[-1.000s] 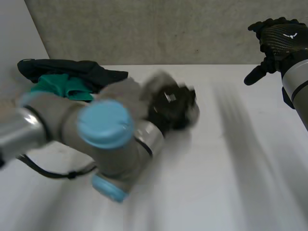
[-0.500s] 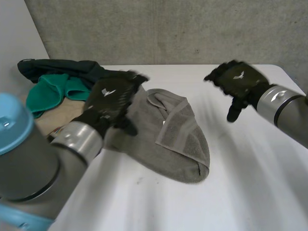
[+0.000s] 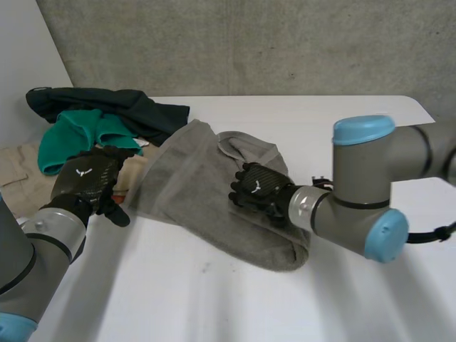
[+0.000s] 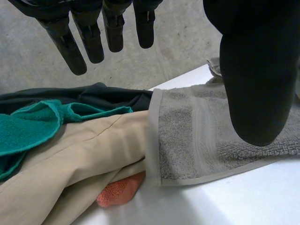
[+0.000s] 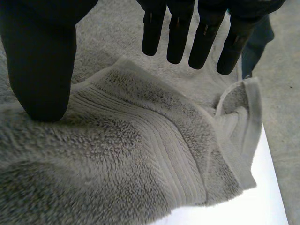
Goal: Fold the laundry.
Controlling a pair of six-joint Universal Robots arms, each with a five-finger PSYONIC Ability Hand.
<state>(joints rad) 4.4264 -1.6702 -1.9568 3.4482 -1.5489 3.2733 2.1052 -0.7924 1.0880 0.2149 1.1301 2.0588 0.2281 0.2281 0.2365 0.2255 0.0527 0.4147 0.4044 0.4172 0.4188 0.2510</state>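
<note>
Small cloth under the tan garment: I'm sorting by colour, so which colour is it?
Orange-red. The small cloth shows best in the left wrist view.

Orange cloth (image 4: pixel 119 192) mostly buried under beige garment (image 4: pixel 89 150); same garment cut off at nine o'clock in head view; dark garment (image 3: pixel 135 103) partly under green cloth (image 3: pixel 71 135); grey towel (image 3: pixel 192 192) partly covered at three o'clock by right hand (image 3: pixel 258 189).

The right arm (image 3: pixel 356 182) is grey with light-blue caps (image 3: pixel 363 130). The left hand (image 3: pixel 89 184) and right hand (image 3: pixel 258 191) are black with white marks (image 3: pixel 84 172).
</note>
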